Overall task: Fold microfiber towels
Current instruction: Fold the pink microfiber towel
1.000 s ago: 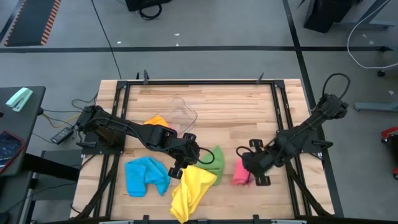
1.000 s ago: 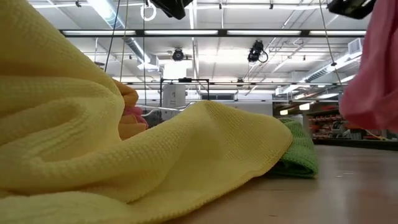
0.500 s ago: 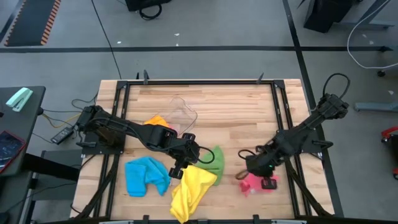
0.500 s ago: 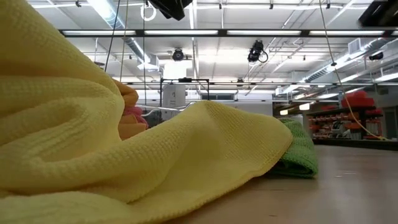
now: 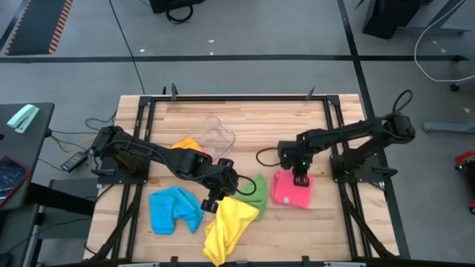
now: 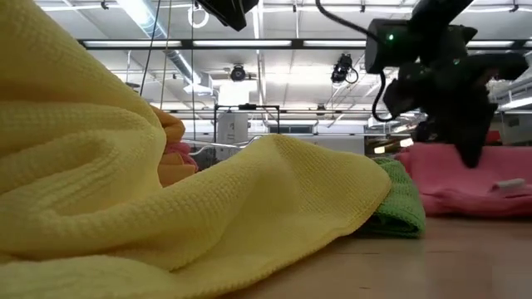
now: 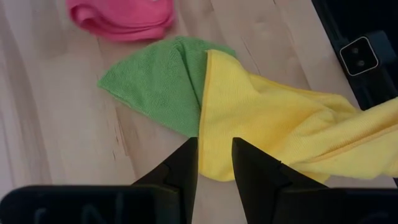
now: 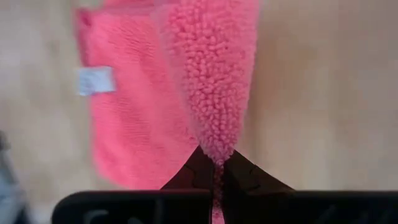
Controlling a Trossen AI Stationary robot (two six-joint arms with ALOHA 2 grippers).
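A pink towel (image 5: 292,191) lies right of the table's middle, with my right gripper (image 5: 300,178) shut on it from above. My left gripper (image 5: 221,190) hangs open above the place where the yellow towel (image 5: 230,222) overlaps the green towel (image 5: 257,191); it touches neither. In the left wrist view its fingers (image 7: 189,158) stand apart over the yellow towel's corner (image 7: 214,146). A blue towel (image 5: 174,210) lies crumpled at the near left. An orange towel (image 5: 189,144) lies beside the tub. My right gripper pinches a raised ridge of the pink towel (image 8: 216,134) between its two fingertips; one layer or several, I cannot tell. The fingers come from above, pointing down. The rest of the towel (image 6: 465,184) lies flat on the table, its white label (image 8: 96,79) facing up.
A clear plastic tub (image 5: 217,133) stands behind the left arm near the table's middle. Bare wood (image 5: 274,122) stretches along the far side, and more lies near the right front corner. A black metal frame (image 5: 326,111) borders the table.
My right gripper has swung toward the table's far edge and a little to the left, sinking and rolling as it went. The pink towel, which hung bunched below it, now lies spread on the table with only a ridge still raised in the fingers.
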